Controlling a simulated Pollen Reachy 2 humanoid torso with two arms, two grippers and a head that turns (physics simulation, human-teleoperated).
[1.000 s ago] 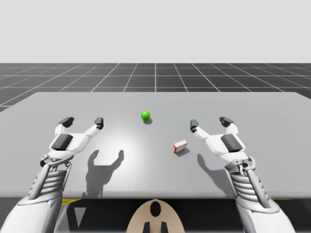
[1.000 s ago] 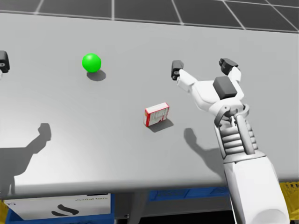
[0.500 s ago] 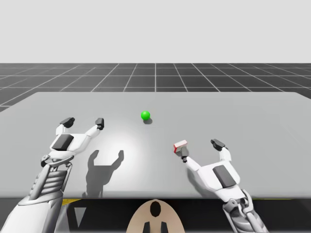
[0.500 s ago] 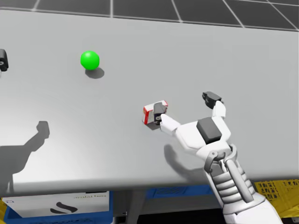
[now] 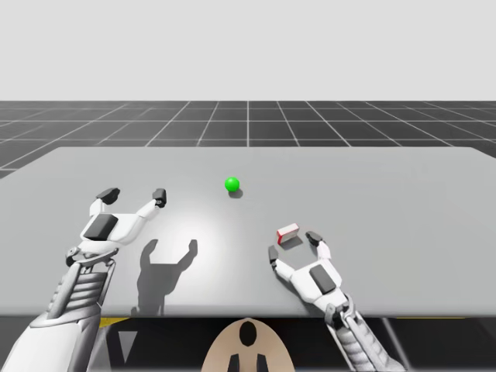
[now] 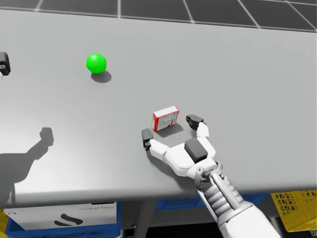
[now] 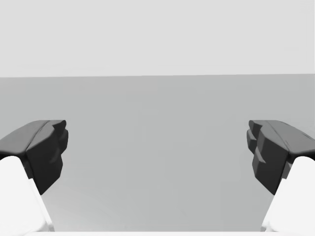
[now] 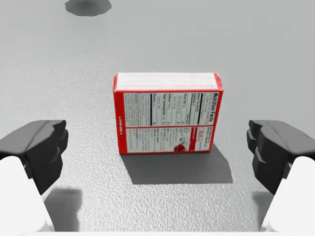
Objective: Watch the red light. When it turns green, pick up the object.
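Observation:
The light is a green ball point(image 5: 232, 184) point(image 6: 96, 63) hovering just above the grey table point(image 5: 403, 194). A small red and white box point(image 5: 287, 232) point(image 6: 165, 118) point(image 8: 167, 112) stands on edge right of the middle. My right gripper point(image 5: 293, 246) point(image 6: 171, 132) point(image 8: 157, 162) is open, low over the table just short of the box, which lies ahead of and between its fingertips without touching them. My left gripper point(image 5: 132, 193) point(image 7: 157, 152) hovers open over the left of the table with nothing between its fingers point(image 7: 42, 147).
In the head view, a blue bin point(image 6: 64, 218) and a yellow crate point(image 6: 297, 208) stand below the table's near edge. One fingertip point(image 6: 4, 63) of my left gripper shows at that view's left edge.
My right gripper has swung left and turned, from touching the box's near side to sitting squarely behind it with both fingers spread around its line. The left arm has not moved.

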